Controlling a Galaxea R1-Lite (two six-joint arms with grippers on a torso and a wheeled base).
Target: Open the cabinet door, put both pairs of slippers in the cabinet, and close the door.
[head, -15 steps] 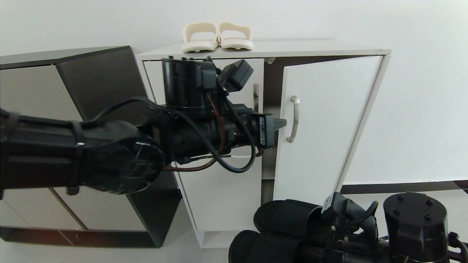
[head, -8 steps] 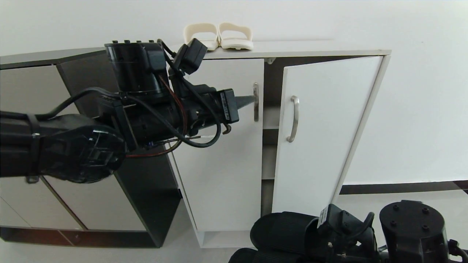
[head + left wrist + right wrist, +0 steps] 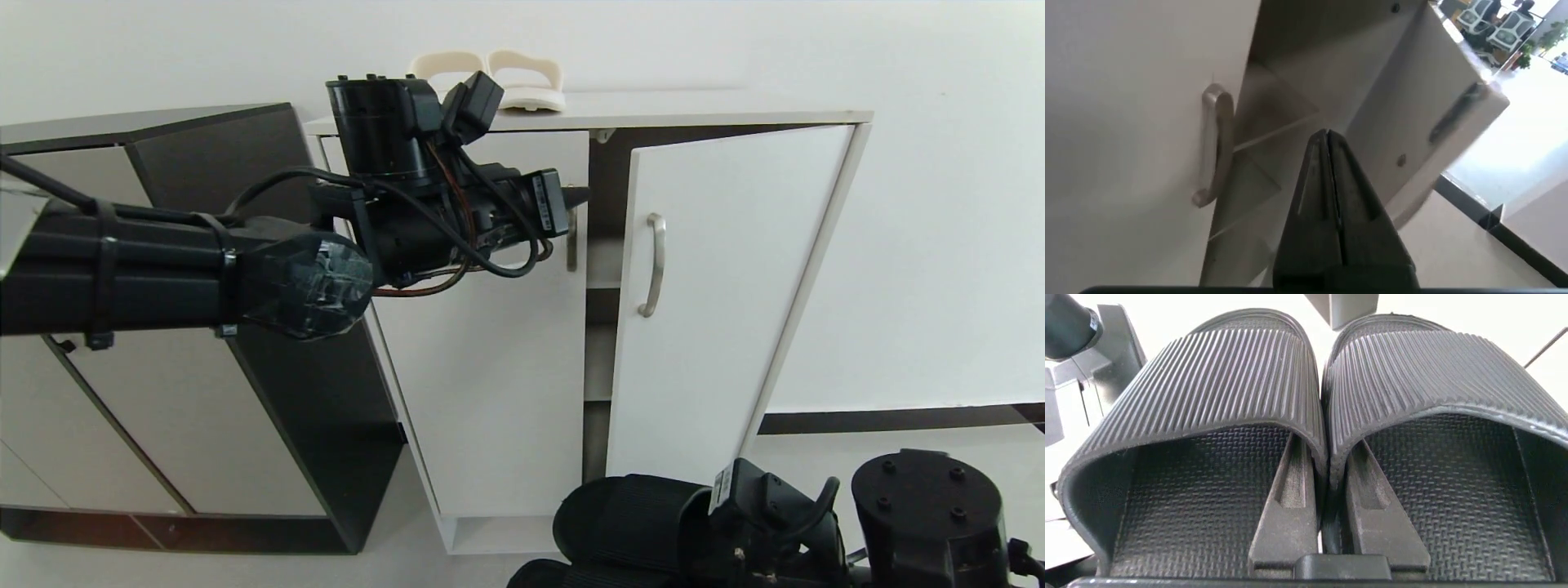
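The white cabinet has its right door ajar and its left door closed. My left gripper is shut, with its tip beside the top of the left door's handle. In the left wrist view the closed fingers point into the gap next to that handle. A cream pair of slippers rests on the cabinet top. Low at the front, my right gripper is shut on the inner walls of the black slippers, also visible in the head view as black slippers.
A dark grey cabinet stands against the white cabinet's left side. The right door's handle faces me. Shelves show inside the gap. A dark skirting strip runs along the wall at right.
My left arm drew back from the gap between the doors, swung left, then rose toward the top of the left door's handle. The right arm with the black slippers shifted slightly.
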